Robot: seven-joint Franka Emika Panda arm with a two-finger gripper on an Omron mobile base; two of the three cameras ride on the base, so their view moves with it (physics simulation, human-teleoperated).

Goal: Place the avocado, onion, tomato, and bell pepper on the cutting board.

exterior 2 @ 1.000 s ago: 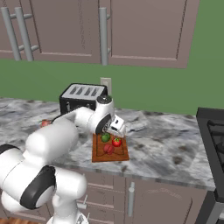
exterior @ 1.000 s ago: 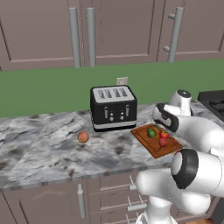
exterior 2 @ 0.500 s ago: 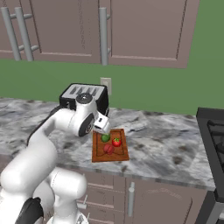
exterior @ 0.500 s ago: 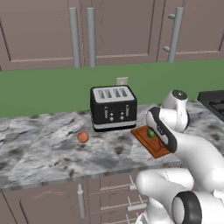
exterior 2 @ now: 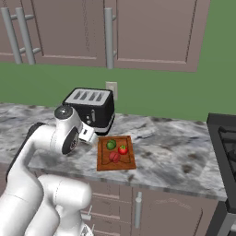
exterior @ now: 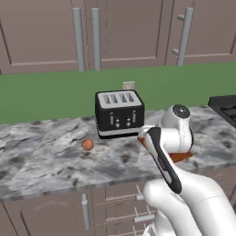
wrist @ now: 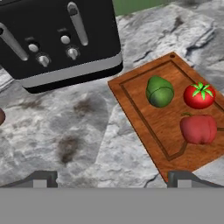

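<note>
On the marble counter (exterior: 41, 152), going left to right, the onion (exterior: 87, 144) sits alone, well apart from the board and left of the black toaster (exterior: 119, 113). Then comes the arm's hand, the gripper (wrist: 111, 177) with its 2 tips spread wide and nothing between them, hanging over bare counter in front of the toaster. Right of it lies the cutting board (exterior 2: 103, 162), its long axis running away from the counter edge.

The board carries 3 things: the green avocado (wrist: 159, 91), the tomato (wrist: 199, 96) just beside it, and the red bell pepper (wrist: 198, 129) nearer the front edge. All 3 rest inside the grooved border.

Judged from this, only the onion remains to fetch. It lies to the gripper's left, past the toaster's front corner, so the coming reach would swing leftward along the counter.
</note>
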